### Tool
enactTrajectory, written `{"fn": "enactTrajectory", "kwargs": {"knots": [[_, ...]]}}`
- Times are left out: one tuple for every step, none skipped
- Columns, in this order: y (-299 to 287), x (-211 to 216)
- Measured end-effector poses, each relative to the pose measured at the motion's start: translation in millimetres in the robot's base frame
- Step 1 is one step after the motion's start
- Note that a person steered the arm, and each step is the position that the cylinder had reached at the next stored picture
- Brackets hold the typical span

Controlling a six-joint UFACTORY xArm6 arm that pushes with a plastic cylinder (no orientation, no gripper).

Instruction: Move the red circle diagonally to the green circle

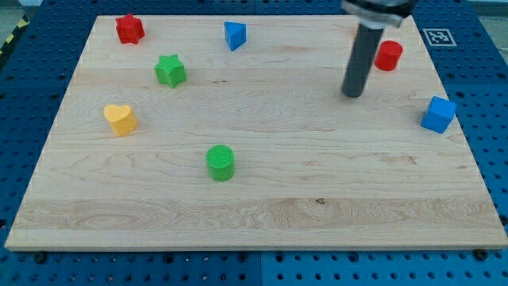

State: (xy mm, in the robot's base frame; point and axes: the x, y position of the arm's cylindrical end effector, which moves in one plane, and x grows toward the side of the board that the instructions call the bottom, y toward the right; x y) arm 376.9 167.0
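Camera view of a pale wooden table (262,214) with lengthwise grain, set on a blue perforated base (484,48). The arm's straight dark cylindrical rod descends from the view's top right; its lower end, my tip (352,94), meets the table just left of and slightly below the red ribbed circular block (389,56), close beside it, though contact cannot be confirmed. The arm carries no claw, so nothing is grasped or clenched; the rod merely stands on the wood. The red circle lies near the table's top right corner. The green ribbed circular block (221,162) stands well apart from it, left of centre and toward the view's bottom, diagonally down-left of the tip. Other blocks, all with the same finely ridged surfaces: a red star-shaped block (129,28) at the top left corner; a blue triangular block (234,35) along the top edge; a green star-shaped block (170,71) below and between these two; a yellow heart-shaped block (120,119) near the left edge; a blue cube-like block (438,114) at the right edge, below the red circle
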Motion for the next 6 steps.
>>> {"fn": "enactTrajectory", "kwargs": {"knots": [[69.3, -14.0], [127.0, -20.5], [130.7, -49.6], [109.3, -70.7], [51.2, -71.2], [18.8, -71.2]]}}
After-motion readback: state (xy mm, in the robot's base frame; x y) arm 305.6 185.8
